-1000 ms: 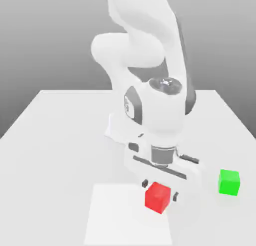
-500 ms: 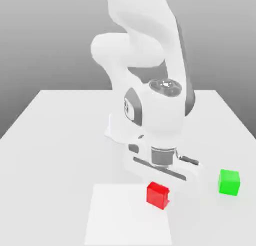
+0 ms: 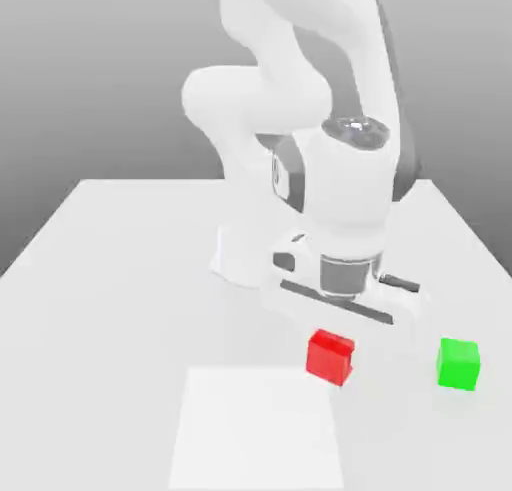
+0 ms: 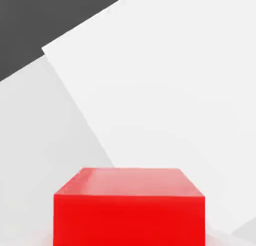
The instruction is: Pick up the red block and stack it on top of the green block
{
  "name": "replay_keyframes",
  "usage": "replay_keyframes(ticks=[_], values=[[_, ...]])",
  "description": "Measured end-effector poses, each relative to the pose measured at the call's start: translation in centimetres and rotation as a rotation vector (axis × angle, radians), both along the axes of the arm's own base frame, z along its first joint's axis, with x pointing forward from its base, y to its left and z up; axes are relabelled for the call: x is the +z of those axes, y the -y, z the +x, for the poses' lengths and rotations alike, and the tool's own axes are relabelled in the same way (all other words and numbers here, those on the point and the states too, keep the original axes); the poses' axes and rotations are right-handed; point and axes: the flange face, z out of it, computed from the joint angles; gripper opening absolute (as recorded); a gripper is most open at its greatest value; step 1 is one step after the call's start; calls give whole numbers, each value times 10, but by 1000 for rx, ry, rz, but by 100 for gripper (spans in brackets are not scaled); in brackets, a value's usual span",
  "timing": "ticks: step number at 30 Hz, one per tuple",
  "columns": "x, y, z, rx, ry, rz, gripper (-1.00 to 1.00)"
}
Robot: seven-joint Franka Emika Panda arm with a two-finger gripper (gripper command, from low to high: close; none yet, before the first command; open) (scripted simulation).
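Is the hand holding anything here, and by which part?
Yes: the hand is shut on the red block, gripping its upper part from above; exact contact faces are hidden.

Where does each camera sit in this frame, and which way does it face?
Exterior view: off the arm, looking slightly down over the white table; the arm, the gripper, the red block and the green block show.
Hand view: on the hand, looking at the red block close up above the table.
Shared: the red block and the table.

red block point(image 3: 330, 356): under the arm's hand, off the table point(image 3: 120, 279)
green block point(image 3: 458, 363): on table, at exterior view's right of red block
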Motion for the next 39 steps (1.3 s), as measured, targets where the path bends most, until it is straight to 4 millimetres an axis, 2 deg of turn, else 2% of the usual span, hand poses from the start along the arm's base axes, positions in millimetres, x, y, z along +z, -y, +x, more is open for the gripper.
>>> replay_keyframes(ticks=[13, 23, 26, 29, 35, 36, 39], values=[[12, -95, -27, 175, -6, -14, -100], [33, -167, -66, 312, 10, 12, -100], [30, -188, -81, 363, 16, 19, -100], [17, -176, -66, 317, 21, 21, -100], [-20, -175, -67, 318, 18, 20, -100], [-27, -175, -69, 319, 15, 19, 100], [-27, -175, -69, 319, 15, 19, 100]])
